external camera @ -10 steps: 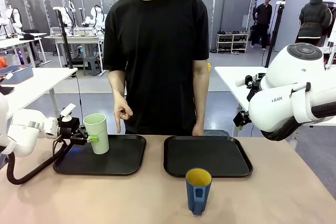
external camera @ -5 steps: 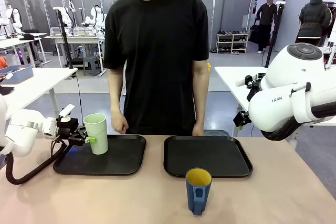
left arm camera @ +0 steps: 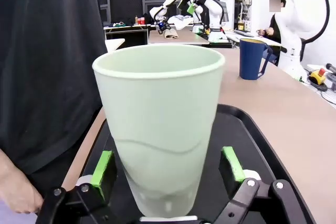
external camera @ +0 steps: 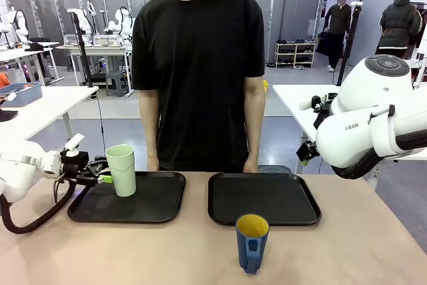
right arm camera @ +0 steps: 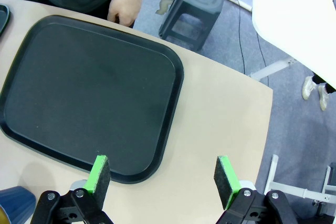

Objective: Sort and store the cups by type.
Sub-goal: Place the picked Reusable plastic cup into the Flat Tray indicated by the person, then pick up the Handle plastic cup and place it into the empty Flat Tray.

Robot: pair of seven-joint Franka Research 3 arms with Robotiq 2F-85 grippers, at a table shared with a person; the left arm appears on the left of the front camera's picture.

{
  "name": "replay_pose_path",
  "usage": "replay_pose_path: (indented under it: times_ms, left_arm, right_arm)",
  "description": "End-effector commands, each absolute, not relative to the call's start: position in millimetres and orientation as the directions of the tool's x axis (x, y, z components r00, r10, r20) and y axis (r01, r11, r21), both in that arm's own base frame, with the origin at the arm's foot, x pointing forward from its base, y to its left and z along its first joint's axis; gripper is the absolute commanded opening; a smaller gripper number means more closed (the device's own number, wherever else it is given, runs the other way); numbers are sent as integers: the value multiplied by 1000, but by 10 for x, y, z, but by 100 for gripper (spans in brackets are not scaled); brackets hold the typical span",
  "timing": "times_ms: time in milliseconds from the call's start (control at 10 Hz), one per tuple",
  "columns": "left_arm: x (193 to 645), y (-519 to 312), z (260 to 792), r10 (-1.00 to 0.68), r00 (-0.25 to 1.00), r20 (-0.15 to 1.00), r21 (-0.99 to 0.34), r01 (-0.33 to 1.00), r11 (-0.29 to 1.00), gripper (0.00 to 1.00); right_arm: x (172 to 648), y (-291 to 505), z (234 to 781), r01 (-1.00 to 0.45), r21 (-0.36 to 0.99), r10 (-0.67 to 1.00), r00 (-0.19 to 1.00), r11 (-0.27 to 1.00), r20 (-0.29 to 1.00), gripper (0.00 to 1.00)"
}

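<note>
Currently your left gripper (left arm camera: 167, 169) sits low around the tall pale green tapered plastic tumbler (external camera: 122, 170), jaws spread, with a clear gap between each green pad (left arm camera: 103, 170) and the cup wall, so nothing is pinched. The tumbler stands upright on the left black plastic tray (external camera: 157, 198), near its middle. I judge this cup stored and the step in hand to be clearing the gripper from it. Draw the fingers straight back along their own line, level, and keep the jaws fully spread until both pads are past the base. The cup is tall, narrow at the foot and probably light, so a sideways brush could tip it or slide it along the tray. Do not lift or roll the wrist while the cup is between the fingers. Your right gripper (right arm camera: 163, 174) hangs with its jaws wide apart and empty, above the near corner of the right black plastic tray (external camera: 267, 198). The shorter dark blue handled cup with a yellow inside (external camera: 252, 241) stands upright on the bare tan table (external camera: 200, 251), just in front of that tray, handle facing the robot. It remains to be sorted. Note the person's hand (right arm camera: 125, 4) at the tray's far edge, and keep clear of it.
</note>
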State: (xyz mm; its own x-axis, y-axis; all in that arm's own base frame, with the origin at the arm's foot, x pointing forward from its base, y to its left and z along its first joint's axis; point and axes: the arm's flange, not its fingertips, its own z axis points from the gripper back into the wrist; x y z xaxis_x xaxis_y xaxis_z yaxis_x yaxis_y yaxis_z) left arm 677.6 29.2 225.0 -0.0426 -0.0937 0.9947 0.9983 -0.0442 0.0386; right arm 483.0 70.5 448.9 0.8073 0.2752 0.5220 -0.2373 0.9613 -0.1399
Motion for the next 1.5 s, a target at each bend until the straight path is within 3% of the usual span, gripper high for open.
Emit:
replay_pose_path:
  times_ms: [0,600,1400]
  left_arm:
    - [6539,386,2333,-100,-67,993,64,998,-29,100]
    - [5977,718,2703,-126,-78,989,89,993,83,100]
    - [6047,820,2700,-111,-64,992,71,996,62,100]
  right_arm:
    - [4841,700,4486,-236,-141,275,808,961,521,100]
    - [4841,700,4486,-236,-141,275,808,961,521,100]
    - [4841,700,4486,-236,-141,275,808,961,521,100]
